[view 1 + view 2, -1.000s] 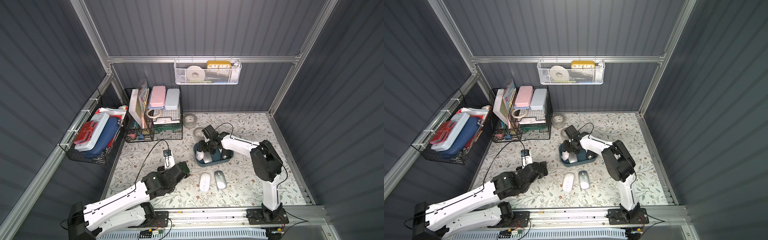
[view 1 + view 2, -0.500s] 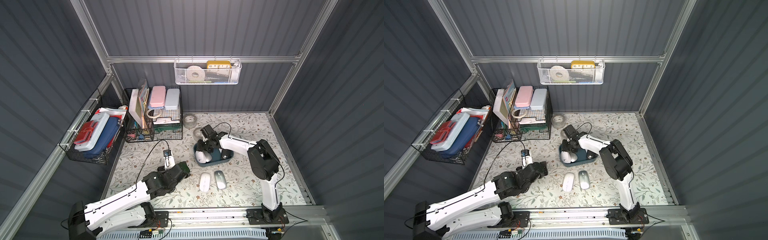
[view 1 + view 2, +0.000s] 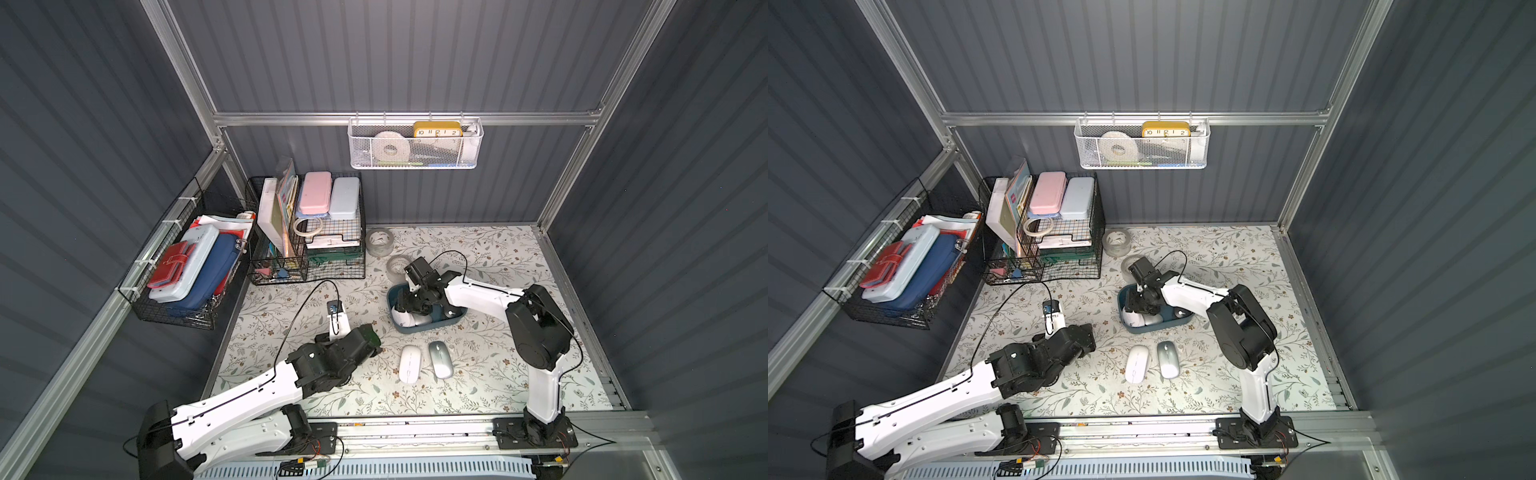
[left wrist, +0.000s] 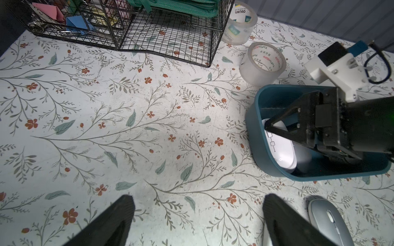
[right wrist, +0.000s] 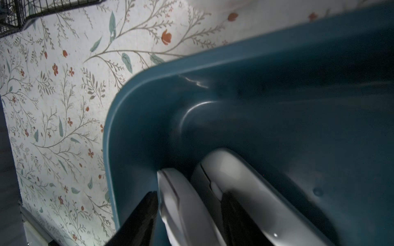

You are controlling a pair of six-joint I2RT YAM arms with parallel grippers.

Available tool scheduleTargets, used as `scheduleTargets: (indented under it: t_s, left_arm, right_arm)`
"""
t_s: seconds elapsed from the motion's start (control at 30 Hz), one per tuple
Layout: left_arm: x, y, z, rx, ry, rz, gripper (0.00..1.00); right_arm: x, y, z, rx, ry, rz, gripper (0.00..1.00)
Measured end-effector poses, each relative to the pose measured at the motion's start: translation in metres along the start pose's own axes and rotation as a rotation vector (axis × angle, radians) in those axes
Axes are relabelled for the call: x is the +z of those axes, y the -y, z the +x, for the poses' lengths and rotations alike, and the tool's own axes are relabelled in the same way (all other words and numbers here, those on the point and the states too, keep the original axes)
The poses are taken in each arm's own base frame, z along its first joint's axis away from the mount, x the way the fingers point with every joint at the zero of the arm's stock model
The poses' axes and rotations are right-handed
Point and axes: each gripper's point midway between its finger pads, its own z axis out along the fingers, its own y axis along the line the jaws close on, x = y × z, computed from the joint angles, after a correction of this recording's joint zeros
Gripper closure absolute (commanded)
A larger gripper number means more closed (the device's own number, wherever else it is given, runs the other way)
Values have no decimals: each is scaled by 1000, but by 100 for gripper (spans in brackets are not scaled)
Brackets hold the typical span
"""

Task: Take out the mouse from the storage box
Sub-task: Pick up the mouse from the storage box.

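The right gripper (image 5: 189, 193) is down in the storage box (image 3: 441, 326), mid-frame in both top views, fingers (image 5: 140, 221) straddling the white mouse (image 3: 402, 318); gripped or not, I can't tell. The left gripper (image 4: 198, 198) hangs spread wide

Yellow clock (image 3: 437, 132) in far wall basket: numerals 10, 11, 12, 1, 2. Tape roll (image 4: 263, 64) just beside storage box (image 4: 258, 136): "YuPinBOPP" inside core. Farther tape roll (image 4: 238, 21): "deli".
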Motion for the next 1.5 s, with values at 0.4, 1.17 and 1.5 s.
scheduleTargets:
  t_s: [0.4,1.17,1.5]
  left_arm:
    - [5,0,5,19,-13,-18,1]
    - [7,0,7,26,-19,-26,1]
    - [1,-2,2,8,-5,-8,1]
  right_arm:
    - [6,-6,21,-49,-52,-81,47]
    - [-52,-15,8,-85,87,-50,71]
    - [-111,21,26,-49,152,-12,70]
